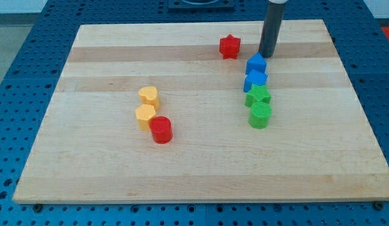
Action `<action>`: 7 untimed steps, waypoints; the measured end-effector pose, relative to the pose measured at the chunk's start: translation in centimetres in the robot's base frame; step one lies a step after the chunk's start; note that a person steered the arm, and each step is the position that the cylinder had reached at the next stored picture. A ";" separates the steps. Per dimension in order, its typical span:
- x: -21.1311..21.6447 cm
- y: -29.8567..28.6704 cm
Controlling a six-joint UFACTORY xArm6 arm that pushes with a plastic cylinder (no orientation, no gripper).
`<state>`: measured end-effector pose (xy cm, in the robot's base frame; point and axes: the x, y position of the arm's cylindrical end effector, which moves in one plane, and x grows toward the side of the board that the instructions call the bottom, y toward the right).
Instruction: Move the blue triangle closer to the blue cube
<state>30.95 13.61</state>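
Landmark: wooden board [200, 182], wide bare wood along its bottom edge.

- Red cylinder [161, 130], left of centre; two yellow blocks [145, 115] [149, 96] touching above it.
- Green cylinder [260, 115], green block [257, 96], right of centre.
- Blue triangle [255, 80] and blue cube [256, 64] lined up touching above them.
- Red star [230, 46], near top edge.
- My tip [266, 55], just beyond the triangle; no jaws, a plain rod.

Red star [229, 46], two yellow blocks [147, 105], red cylinder [161, 130], two green blocks [259, 107].
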 end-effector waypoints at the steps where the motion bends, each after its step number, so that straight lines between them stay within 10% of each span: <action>1: 1.1 -0.8; 7: 0.6 -2.4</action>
